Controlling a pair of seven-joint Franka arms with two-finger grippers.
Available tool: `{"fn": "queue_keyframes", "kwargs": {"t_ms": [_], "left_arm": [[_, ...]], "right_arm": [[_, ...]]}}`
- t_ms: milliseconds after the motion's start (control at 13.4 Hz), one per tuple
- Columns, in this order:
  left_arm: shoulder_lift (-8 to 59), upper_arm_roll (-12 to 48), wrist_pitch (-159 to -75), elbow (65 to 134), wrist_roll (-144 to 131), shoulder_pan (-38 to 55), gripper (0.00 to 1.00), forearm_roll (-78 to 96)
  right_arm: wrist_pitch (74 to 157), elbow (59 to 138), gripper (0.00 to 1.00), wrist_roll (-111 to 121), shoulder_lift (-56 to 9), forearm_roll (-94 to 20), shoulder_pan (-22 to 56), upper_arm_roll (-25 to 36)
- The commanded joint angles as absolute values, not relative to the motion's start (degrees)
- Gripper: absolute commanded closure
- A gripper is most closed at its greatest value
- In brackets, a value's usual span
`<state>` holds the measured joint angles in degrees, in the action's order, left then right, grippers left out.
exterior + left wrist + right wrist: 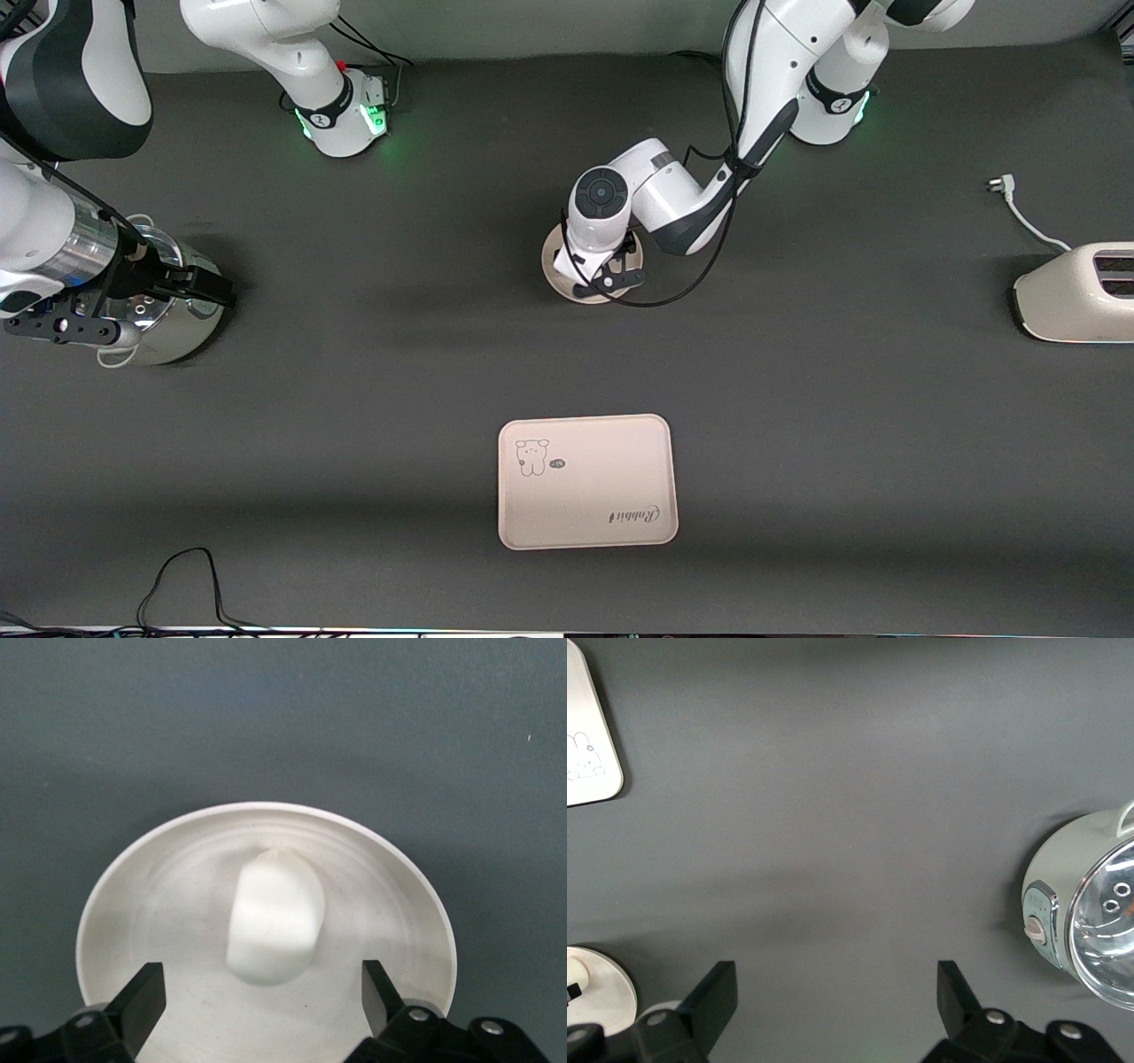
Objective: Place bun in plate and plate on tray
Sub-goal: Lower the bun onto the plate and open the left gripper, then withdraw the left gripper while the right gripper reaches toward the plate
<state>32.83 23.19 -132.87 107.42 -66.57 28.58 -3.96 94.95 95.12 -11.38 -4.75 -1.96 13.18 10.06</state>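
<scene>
Bun in the plate, tray bare

Nearest the camera lies the cream rectangular tray (587, 481) on my dark desk; farther off, the small off-white bun (275, 920) sits in the round cream plate (551, 263) under my left tool (264, 994) — fingers wide, empty. My right tool (836, 997) waits wide over a pale pot (182, 312).

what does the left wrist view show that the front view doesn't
Only the left wrist view shows the bun lying in the plate, with the left gripper open over it, fingers apart and off the bun. Only the front view shows the tray nearer the camera, the toaster, the pot and the open right gripper over the pot. Both views show the plate, its rim just showing under the left arm's wrist in the front view.
</scene>
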Motion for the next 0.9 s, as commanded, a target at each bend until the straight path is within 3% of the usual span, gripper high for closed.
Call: {"fn": "queue_keyframes", "kwargs": {"t_ms": [0, 224, 448, 597, 821], "left_arm": [[26.9, 22.6, -126.2, 107.6, -66.4, 25.1, 0.01, -4.8], [22.9, 22.6, -119.9, 105.5, -61.9, 19.8, 0.01, -4.7], [21.6, 22.1, -108.8, 98.6, -52.2, 14.6, 0.01, -4.2], [21.6, 18.0, -101.9, 92.2, -47.7, 14.0, 0.01, -3.9], [18.1, 9.8, -99.8, 91.8, -36.7, 14.4, 0.01, -1.9]], "right_arm": [[96.3, 96.0, 0.00, -11.7, -4.4, -0.9, 13.6, 10.3], [96.4, 96.0, 0.00, -11.7, -4.4, -1.0, 13.6, 10.3], [96.5, 95.9, 0.00, -11.6, -4.4, -1.0, 13.6, 10.3], [97.1, 96.2, 0.00, -11.7, -4.4, -1.0, 13.7, 10.3], [99.4, 98.5, 0.00, -11.8, -4.2, -1.0, 14.0, 10.2]]}}
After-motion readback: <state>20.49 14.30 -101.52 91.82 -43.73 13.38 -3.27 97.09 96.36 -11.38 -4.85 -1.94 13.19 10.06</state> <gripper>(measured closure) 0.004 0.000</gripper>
